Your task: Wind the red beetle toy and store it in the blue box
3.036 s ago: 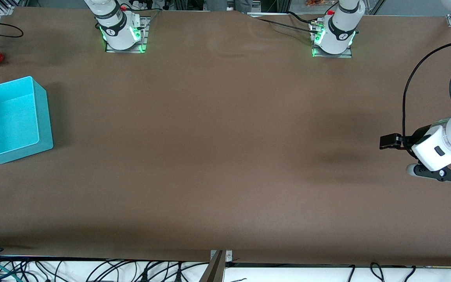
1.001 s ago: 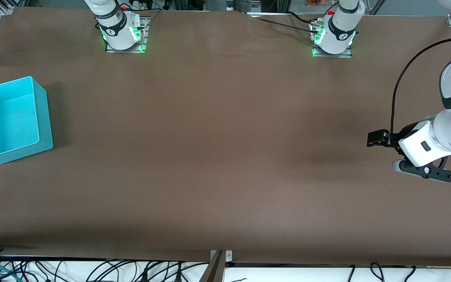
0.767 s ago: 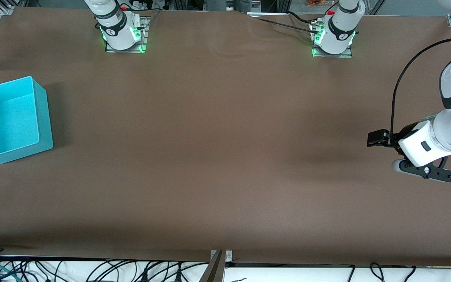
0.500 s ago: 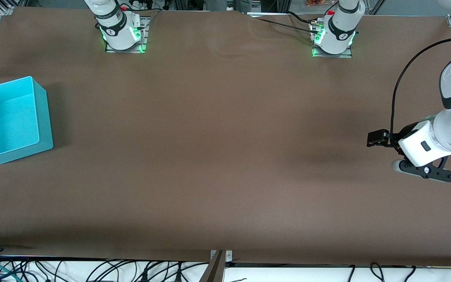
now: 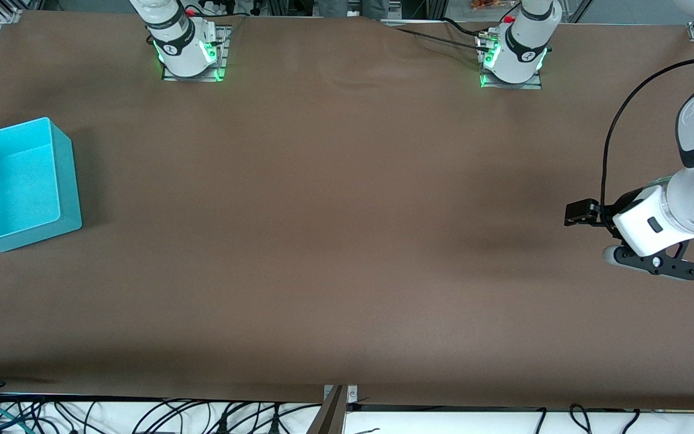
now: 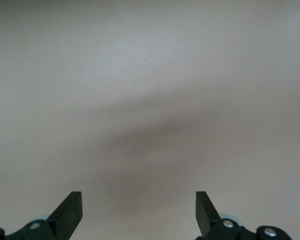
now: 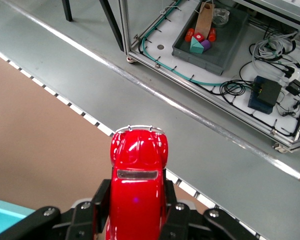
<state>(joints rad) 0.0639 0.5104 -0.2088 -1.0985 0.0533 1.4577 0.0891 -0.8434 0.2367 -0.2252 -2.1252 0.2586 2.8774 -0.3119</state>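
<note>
Right gripper [image 7: 135,220], out of the front view, is clamped on the red beetle toy [image 7: 138,187], apparently above the table's edge at the blue box [image 5: 18,181]. Lower inside its walls before releasing. Left gripper [image 6: 139,212] waits over bare table [image 5: 335,241], fingers spread, empty. No obstructions.

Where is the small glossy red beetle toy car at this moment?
The small glossy red beetle toy car is clamped in the right gripper, seen only in the right wrist view, with a corner of the turquoise plastic box below it.
</note>
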